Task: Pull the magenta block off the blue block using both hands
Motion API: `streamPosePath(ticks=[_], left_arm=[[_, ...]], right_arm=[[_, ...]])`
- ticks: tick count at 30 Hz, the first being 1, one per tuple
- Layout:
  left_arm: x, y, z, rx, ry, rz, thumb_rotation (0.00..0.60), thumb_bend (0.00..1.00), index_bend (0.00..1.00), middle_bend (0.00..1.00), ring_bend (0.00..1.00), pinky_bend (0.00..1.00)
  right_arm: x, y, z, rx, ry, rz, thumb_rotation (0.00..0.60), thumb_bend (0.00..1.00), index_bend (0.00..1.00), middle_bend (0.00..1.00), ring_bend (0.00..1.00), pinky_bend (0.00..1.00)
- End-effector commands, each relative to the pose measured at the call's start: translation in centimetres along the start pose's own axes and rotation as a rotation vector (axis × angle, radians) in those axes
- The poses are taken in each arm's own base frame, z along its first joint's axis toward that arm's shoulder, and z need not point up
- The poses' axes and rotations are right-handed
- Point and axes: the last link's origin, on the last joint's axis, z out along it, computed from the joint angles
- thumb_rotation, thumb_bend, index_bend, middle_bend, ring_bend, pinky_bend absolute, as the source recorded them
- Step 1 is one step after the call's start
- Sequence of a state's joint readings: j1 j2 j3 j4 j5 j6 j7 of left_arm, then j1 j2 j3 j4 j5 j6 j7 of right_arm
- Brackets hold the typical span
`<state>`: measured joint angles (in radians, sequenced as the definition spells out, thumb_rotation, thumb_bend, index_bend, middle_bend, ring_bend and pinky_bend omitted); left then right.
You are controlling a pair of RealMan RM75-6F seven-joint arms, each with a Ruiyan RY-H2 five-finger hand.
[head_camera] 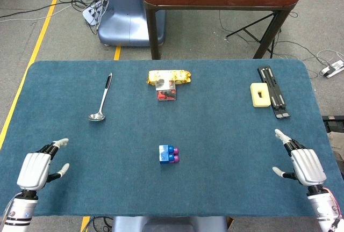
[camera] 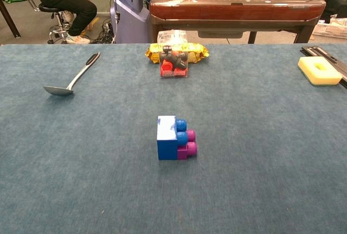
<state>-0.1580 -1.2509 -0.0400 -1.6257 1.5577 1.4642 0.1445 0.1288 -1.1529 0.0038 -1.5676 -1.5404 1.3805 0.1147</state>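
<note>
A blue block (head_camera: 166,154) (camera: 167,137) lies on its side near the middle of the blue table, with the magenta block (head_camera: 175,157) (camera: 187,146) stuck to its right side. My left hand (head_camera: 35,169) hovers open at the table's near left corner, far from the blocks. My right hand (head_camera: 305,165) is open near the table's near right edge, equally far away. Neither hand touches anything, and neither shows in the chest view.
A metal ladle (head_camera: 100,99) (camera: 72,78) lies at the left. A gold snack packet (head_camera: 169,75) (camera: 176,52) and a small clear box with red contents (head_camera: 165,89) (camera: 174,63) sit at the back centre. A yellow foam piece (head_camera: 260,94) (camera: 320,70) and a black tool (head_camera: 273,90) are at the back right.
</note>
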Motion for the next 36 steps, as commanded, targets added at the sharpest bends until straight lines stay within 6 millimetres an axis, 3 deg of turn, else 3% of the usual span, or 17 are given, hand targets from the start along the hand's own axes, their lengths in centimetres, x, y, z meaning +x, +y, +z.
streamPosePath(ticks=[1, 5, 11, 15, 23, 36], left_arm=[[0.3, 1.3, 0.8, -0.044, -0.007, -0.016, 0.6, 0.15, 0.26, 0.5, 0.54, 0.72], [0.6, 3.3, 1.9, -0.103, -0.014, -0.047, 0.6, 0.04, 0.26, 0.66, 0.66, 0.82], [0.8, 6.8, 3.8, -0.211, -0.033, -0.056, 0.6, 0.0, 0.25, 0.83, 0.79, 0.96], [0.8, 9.1, 4.8, -0.269, -0.075, -0.05, 0.6, 0.0, 0.11, 0.96, 0.9, 1.0], [-0.3, 14.2, 6.3, -0.367, -0.136, -0.124, 0.6, 0.0, 0.05, 0.99, 0.94, 1.0], [-2.6, 19.6, 8.1, -0.462, -0.182, -0.1, 0.6, 0.0, 0.05, 1.0, 0.95, 1.0]], right_arm=[[0.1, -0.1, 0.0, 0.003, 0.002, -0.003, 0.6, 0.0, 0.01, 0.21, 0.23, 0.45], [0.4, -0.2, 0.1, 0.003, 0.019, 0.002, 0.6, 0.0, 0.01, 0.21, 0.23, 0.46], [0.6, -0.4, 0.2, 0.011, 0.017, -0.002, 0.6, 0.0, 0.01, 0.21, 0.23, 0.46], [0.5, -0.1, 0.2, 0.006, 0.009, -0.001, 0.6, 0.0, 0.01, 0.21, 0.23, 0.46], [0.1, 0.5, 0.1, -0.007, 0.0, 0.008, 0.6, 0.0, 0.01, 0.21, 0.23, 0.46], [0.1, 0.6, 0.1, -0.004, -0.001, 0.01, 0.6, 0.0, 0.01, 0.21, 0.23, 0.46]])
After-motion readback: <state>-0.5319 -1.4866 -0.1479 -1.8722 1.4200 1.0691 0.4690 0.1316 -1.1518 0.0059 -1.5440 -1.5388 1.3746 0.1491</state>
